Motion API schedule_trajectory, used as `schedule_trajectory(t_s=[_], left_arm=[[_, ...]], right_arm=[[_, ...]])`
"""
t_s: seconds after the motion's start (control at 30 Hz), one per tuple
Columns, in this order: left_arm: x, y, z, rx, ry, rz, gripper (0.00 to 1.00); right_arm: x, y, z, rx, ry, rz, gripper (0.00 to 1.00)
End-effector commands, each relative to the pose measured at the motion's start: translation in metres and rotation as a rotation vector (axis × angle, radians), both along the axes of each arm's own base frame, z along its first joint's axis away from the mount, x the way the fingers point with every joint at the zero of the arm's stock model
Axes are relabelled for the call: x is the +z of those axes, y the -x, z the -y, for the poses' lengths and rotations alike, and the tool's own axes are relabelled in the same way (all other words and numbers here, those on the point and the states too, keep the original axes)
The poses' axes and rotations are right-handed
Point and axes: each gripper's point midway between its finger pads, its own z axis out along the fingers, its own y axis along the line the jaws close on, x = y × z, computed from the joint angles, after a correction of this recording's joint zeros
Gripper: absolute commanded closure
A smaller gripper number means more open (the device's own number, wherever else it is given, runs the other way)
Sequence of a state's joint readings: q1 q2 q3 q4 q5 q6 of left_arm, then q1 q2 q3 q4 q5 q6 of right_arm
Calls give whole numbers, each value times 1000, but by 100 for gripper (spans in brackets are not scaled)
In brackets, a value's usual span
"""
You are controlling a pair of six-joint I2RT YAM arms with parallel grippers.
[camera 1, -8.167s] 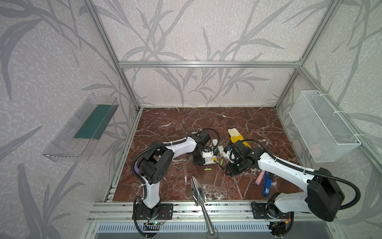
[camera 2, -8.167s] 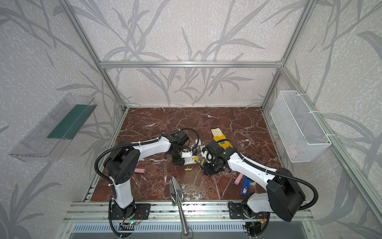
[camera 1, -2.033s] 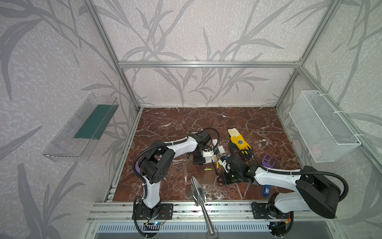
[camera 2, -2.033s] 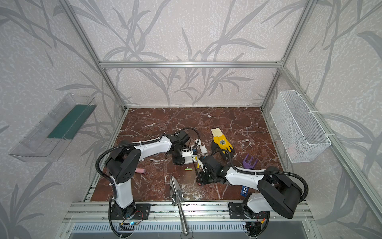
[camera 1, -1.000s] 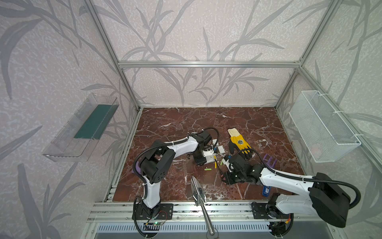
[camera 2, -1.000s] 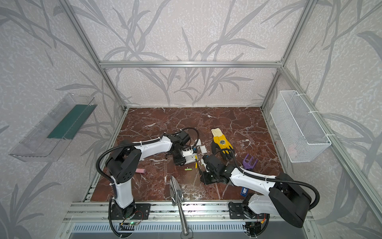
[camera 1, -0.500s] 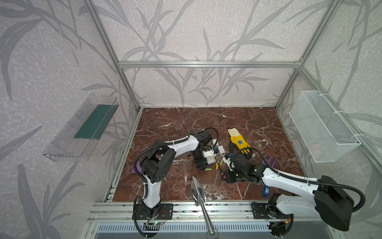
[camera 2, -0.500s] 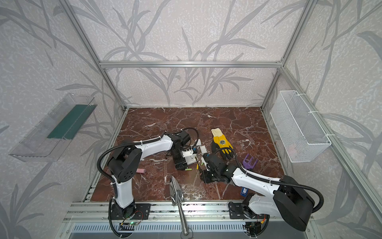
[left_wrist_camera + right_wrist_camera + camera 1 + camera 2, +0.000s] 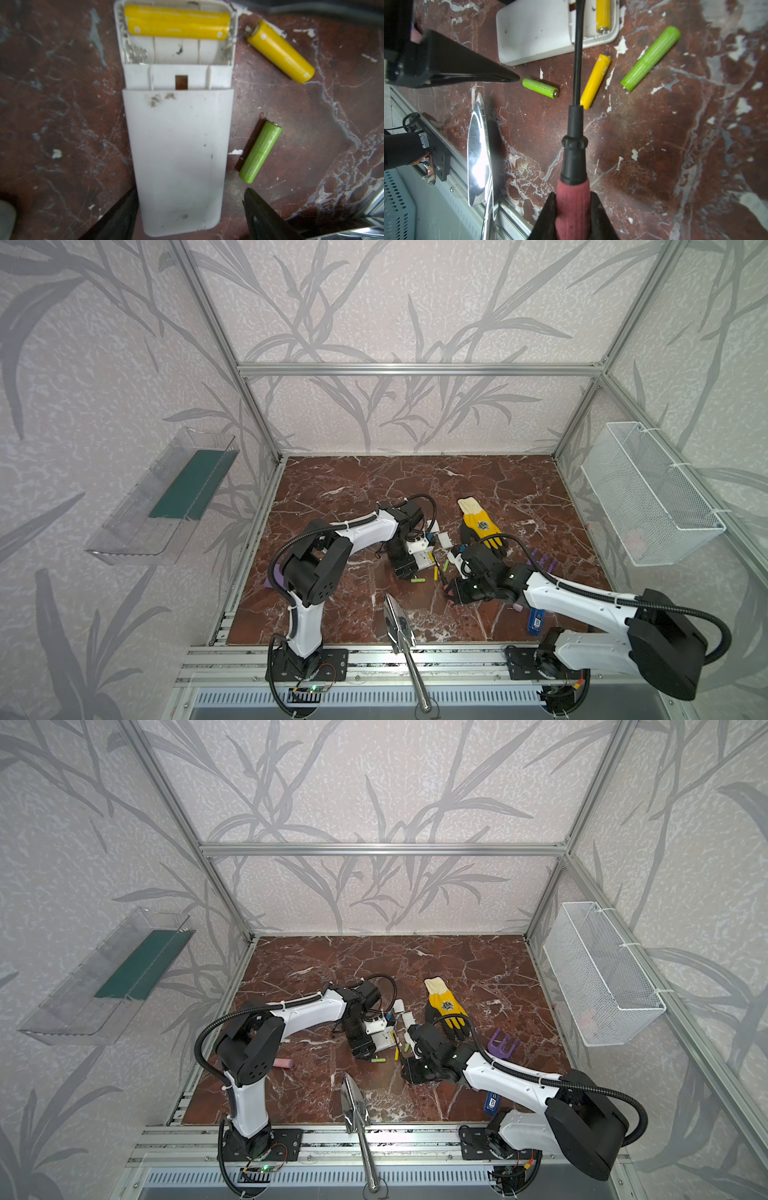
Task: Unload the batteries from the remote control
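The left wrist view showed the left gripper (image 9: 190, 190) released astride the remote (image 9: 176, 135), a yellow battery (image 9: 176, 31) inside; the right wrist view instead showed the right gripper (image 9: 573, 195) clenching a screwdriver (image 9: 574, 145).

Nothing legible so far. The yellow-and-black knitted work glove (image 9: 482, 526), lying just beyond the right claw (image 9: 452, 592), carries a dark round badge that is too small to read. Well to the right of that claw, the flat blue stick (image 9: 536, 620) shows a white label, its lettering blurred and unreadable.

Marble tabletop (image 9: 374, 489) carries remote (image 9: 176, 145), loose batteries (image 9: 259, 152), glove (image 9: 480, 524).
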State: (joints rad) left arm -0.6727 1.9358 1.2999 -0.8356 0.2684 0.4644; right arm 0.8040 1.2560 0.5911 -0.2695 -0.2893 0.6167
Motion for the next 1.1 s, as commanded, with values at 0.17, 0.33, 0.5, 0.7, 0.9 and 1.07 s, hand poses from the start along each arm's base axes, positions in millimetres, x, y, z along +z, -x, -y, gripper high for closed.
schedule_trajectory(t_s=[0.17,0.33,0.5,0.7,0.9,1.07], left_arm=[[-19,48,-22,53,-69,-197,23],[-16,51,-19,72,-45,-201,25],[-16,50,-17,80,-23,-189,26],[-19,46,-16,86,-25,-171,27],[-23,46,-17,87,-28,-164,28],[-26,46,-18,91,-30,-158,29]], right_arm=[[3,5,-5,20,8,-72,100],[-2,6,-2,5,26,-102,100],[0,4,-6,7,13,-117,100],[4,-4,-10,-5,-17,-162,100],[6,-8,-15,-7,-41,-216,100],[9,-7,-18,2,-40,-245,100]])
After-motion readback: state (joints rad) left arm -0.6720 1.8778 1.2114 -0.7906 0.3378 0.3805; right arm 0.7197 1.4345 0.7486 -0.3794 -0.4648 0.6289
